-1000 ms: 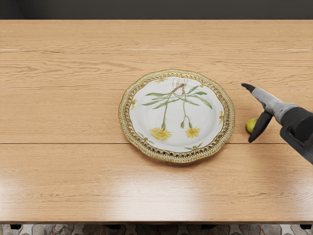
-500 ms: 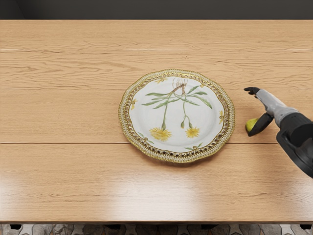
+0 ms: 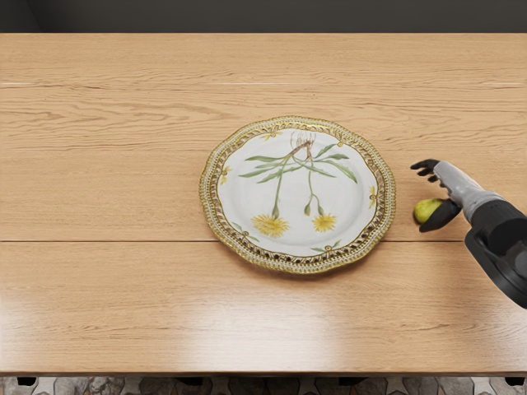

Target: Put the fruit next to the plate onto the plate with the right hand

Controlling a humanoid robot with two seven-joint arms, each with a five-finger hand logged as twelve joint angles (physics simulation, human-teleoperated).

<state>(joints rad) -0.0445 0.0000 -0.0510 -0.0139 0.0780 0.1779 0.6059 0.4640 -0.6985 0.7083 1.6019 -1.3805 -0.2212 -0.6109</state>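
Note:
A small yellow-green fruit point(image 3: 426, 211) lies on the table just right of the plate point(image 3: 221, 177), a white dish with painted yellow flowers and a gold pierced rim. My right hand point(image 3: 434, 194) comes in from the right edge and sits at the fruit. Its dark fingers point(image 3: 426, 168) are curled above the fruit and the thumb is pressed against the fruit's right side. The fruit rests on the table, beside the plate. No left arm shows.
The wooden table point(image 3: 123, 164) stretches wide to the left and front of the plate. Its front edge runs near the bottom of the view, its far edge near the top.
The right hand's fingers have spread apart from a bunched pose, and the thumb has closed onto the fruit. The hand dropped slightly. The fruit has stayed in its place.

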